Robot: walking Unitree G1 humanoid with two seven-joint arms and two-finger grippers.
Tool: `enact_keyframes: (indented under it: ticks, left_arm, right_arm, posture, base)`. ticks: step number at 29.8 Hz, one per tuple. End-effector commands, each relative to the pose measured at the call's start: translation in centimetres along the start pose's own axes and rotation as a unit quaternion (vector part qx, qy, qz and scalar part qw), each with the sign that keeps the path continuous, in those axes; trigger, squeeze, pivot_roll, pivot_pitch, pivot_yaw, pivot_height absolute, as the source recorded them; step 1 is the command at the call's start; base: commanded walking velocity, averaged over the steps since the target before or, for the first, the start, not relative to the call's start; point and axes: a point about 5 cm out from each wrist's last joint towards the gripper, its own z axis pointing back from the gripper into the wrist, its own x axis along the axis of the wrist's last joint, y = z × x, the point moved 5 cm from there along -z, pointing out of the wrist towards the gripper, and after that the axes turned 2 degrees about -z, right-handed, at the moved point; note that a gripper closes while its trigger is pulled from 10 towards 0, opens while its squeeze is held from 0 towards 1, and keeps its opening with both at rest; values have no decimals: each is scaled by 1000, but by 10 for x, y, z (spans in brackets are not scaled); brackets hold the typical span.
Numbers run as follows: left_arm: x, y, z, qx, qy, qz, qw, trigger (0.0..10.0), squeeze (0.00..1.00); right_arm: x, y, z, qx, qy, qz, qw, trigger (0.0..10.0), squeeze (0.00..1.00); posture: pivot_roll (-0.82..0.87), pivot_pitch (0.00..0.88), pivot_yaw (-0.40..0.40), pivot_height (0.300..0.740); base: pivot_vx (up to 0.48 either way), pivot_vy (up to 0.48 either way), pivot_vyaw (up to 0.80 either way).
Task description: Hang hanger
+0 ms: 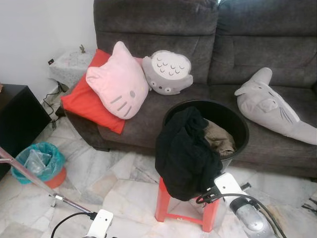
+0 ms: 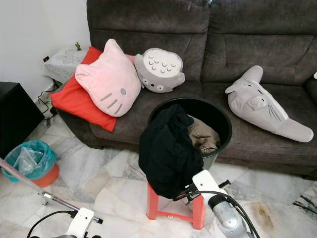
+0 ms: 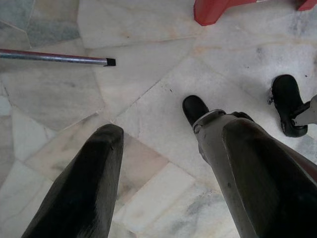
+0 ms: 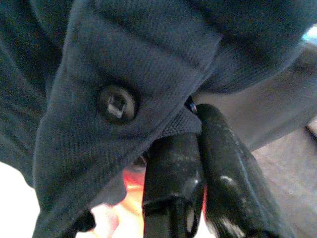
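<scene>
A black garment (image 1: 183,153) hangs over the front rim of a black round basket (image 1: 237,118), which stands on a red stool (image 1: 162,204). My right gripper (image 4: 193,131) is pushed in under the garment's lower edge and is shut on a fold of the dark fabric (image 4: 124,59) beside a button. Its white wrist (image 1: 227,184) sticks out at the garment's lower right. My left gripper (image 3: 163,134) hangs low over the marble floor, open and holding nothing. I cannot make out a hanger.
A khaki garment (image 1: 220,140) lies in the basket. Behind stands a grey sofa (image 1: 208,49) with cushions and plush toys. A slanted silver rod (image 1: 29,179) crosses the floor at left, near a teal-lined bin (image 1: 37,161) and a black cabinet (image 1: 15,119).
</scene>
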Motion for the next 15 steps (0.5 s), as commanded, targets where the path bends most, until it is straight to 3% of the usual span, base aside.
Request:
enact_keyframes:
  ticks: [1,9,15]
  left_arm:
    - [-5,5,1,4,9,-3,1000,10000,0]
    - [-4,4,1,1,8,-2,1000,10000,0]
    - [-4,3,1,0,8,-1,1000,10000,0]
  right_arm:
    - [17,-4,-2,-3,-32,1,999,0,0]
    - [55,11,12,20,-99,-7,995,0,0]
    - [79,10,22,15,-124,-34,992,0,0]
  posture:
    - [-125,0,89,740]
    - [-131,0,85,740]
    - [-134,0,85,740]
  base:
    - [0,0,0]
    - [0,0,0]
    - [0,0,0]
